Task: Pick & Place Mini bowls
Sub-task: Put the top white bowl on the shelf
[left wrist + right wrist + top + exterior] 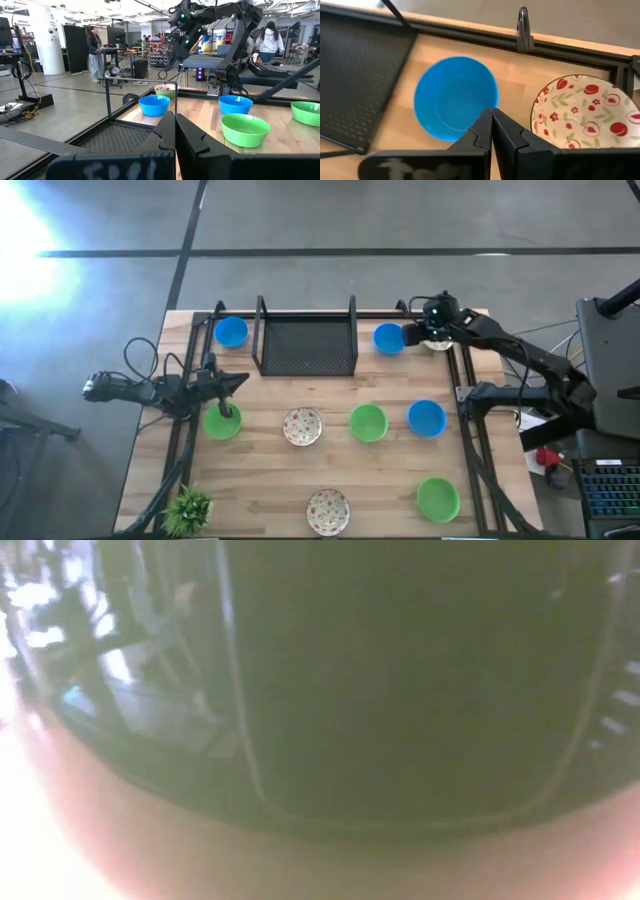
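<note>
A: Where do the mini bowls stand?

B: The high view shows 9 on the table (270,480). A blue bowl (231,331) sits left of the black mesh tray (307,345), another blue bowl (389,338) right of it, and a patterned bowl (585,112) just beside that one. A green bowl (222,422) lies under the left arm's tip; the rest are spread toward the near edge.

A: And the grippers?

B: The right gripper (491,117) hangs over the rim of the blue bowl by the tray, fingers pressed together, holding nothing. The left gripper (175,125) is likewise closed and empty.

A: How would a bowl handle?

B: Probably light, stiff and smooth, so prone to slip. Pinching the rim wall, 1 finger inside and 1 outside, looks best.
</note>
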You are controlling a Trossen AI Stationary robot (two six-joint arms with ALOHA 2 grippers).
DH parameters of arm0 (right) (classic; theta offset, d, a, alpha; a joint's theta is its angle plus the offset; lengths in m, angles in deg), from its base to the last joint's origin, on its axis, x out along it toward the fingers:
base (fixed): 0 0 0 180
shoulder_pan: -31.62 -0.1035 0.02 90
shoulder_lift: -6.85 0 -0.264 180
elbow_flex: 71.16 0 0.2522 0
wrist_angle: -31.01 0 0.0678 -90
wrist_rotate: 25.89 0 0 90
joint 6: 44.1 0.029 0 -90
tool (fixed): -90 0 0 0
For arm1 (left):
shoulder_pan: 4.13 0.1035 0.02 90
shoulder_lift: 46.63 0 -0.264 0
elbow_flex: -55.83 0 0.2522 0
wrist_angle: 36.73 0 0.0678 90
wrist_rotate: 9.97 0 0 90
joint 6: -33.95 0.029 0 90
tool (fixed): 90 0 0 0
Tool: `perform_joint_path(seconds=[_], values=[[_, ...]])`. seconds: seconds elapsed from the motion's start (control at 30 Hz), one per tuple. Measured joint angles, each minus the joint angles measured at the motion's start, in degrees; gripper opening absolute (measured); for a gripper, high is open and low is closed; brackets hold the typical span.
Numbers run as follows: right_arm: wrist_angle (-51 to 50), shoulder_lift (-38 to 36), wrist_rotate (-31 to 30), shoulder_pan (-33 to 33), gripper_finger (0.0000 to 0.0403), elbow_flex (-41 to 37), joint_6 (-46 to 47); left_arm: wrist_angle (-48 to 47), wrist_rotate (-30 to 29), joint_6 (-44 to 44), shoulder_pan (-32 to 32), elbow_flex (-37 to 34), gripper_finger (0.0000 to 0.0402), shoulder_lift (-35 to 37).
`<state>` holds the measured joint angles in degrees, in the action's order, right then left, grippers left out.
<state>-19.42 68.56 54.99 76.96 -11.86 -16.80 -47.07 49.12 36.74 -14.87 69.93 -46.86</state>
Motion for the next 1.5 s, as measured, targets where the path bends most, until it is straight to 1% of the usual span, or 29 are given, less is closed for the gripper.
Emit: perform_joint_path(seconds=[0.1, 0.2, 0.4, 0.53, 0.8, 1.0, 1.2, 1.5], values=[[-0.01, 2.51, -0.50, -0.02, 0.0008, 0.00, -0.51, 0.01, 0.00, 0.00, 0.02, 0.00, 0.0000, -0.01], [-0.01, 4.96, -2.27, 0.49, 0.0008, 0.00, -0.45, 0.00, 0.00, 0.00, 0.01, 0.00, 0.0000, -0.01], [-1.46, 9.91, -2.48, 1.67, 0.0013, 2.01, -0.52, 0.00, 0.00, 0.00, 0.01, 0.00, 0.0000, 0.00], [-3.84, 12.84, -2.99, 2.15, 0.0039, 4.84, -1.67, 0.01, 0.00, 0.00, 0.00, 0.00, 0.0000, -0.02], [-11.82, 19.00, -5.49, 2.85, 0.0122, 10.54, -1.80, 0.01, 0.00, 0.00, 0.00, 0.00, 0.0000, -0.02], [-14.36, 23.01, -5.93, 3.43, 0.0167, 11.63, -1.22, 0.01, 0.00, 0.00, 0.00, 0.00, 0.0000, -0.02], [-14.34, 26.37, -6.04, 4.12, 0.0188, 11.50, -1.34, 0.00, 0.00, 0.00, 0.00, 0.00, 0.0000, 0.00], [-14.11, 31.72, -6.03, 5.90, 0.0187, 11.41, -2.85, 0.02, 0.00, 0.00, 0.02, 0.00, 0.0000, 0.00]])
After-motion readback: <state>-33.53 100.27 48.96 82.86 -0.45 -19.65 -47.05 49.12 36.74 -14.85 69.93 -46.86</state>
